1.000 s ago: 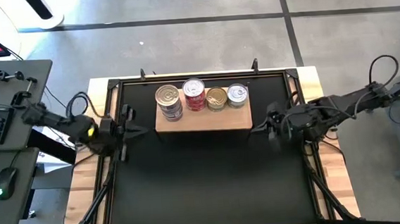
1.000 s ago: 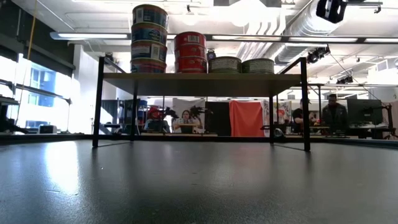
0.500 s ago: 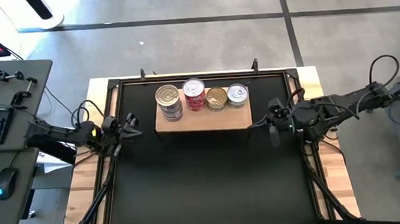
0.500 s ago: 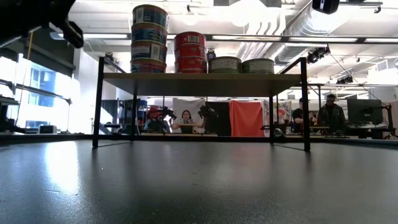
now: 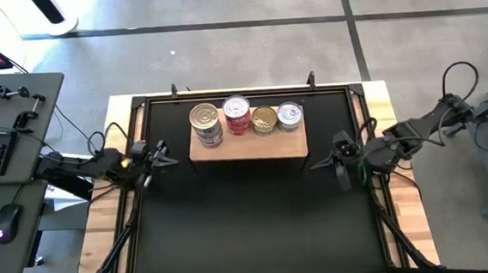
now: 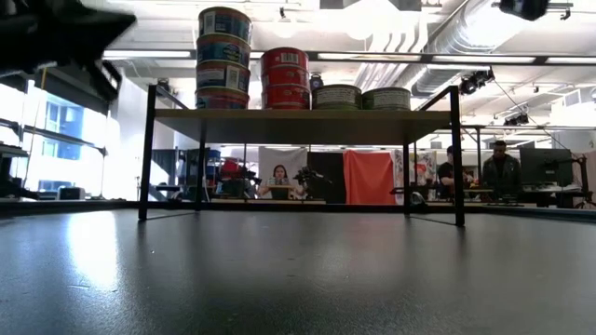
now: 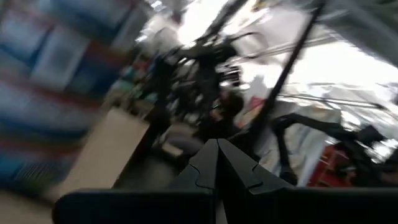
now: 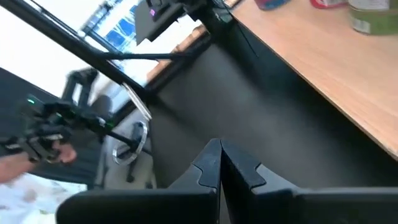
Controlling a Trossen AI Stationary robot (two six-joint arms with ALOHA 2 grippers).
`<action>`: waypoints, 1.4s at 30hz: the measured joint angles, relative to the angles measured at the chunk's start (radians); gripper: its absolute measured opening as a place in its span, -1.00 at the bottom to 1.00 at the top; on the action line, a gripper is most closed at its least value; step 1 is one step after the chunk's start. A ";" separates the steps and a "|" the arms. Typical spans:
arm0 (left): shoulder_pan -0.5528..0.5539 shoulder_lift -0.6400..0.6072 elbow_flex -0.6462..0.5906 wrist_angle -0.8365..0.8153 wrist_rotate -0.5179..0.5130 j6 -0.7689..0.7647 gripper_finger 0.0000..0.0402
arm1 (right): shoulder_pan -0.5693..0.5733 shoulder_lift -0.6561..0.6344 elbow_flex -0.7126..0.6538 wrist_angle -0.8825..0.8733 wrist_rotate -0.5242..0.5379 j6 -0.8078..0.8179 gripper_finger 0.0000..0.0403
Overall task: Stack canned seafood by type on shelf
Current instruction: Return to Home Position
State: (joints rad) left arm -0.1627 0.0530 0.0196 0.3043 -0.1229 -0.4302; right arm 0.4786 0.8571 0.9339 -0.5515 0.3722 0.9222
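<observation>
Low view: shelf (image 6: 303,126), dark tabletop (image 6: 298,279), office (image 6: 521,102)

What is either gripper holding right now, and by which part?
Nothing. The left gripper and the right gripper are both shut and empty, one off each end of the shelf, where the seafood cans stand stacked.

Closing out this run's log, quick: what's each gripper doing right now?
Left gripper: closed, empty, by the left edge of the table.
Right gripper: closed, empty, by the table's right edge.
</observation>
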 joint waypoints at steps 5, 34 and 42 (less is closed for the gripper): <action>0.000 0.004 0.000 -0.092 -0.078 -0.097 -1.00 | 0.066 -0.055 -0.001 -0.095 0.119 -0.005 -1.00; -0.001 0.004 0.000 -0.099 -0.082 -0.195 -1.00 | -0.459 -0.732 -0.917 0.870 -0.605 -0.618 -1.00; -0.001 0.004 0.000 -0.100 -0.082 -0.195 -1.00 | -0.459 -0.720 -0.917 0.563 -0.492 -0.739 -1.00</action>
State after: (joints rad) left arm -0.1635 0.0570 0.0196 0.2047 -0.2047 -0.6250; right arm 0.0196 0.1372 0.0174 0.0117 -0.1198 0.1829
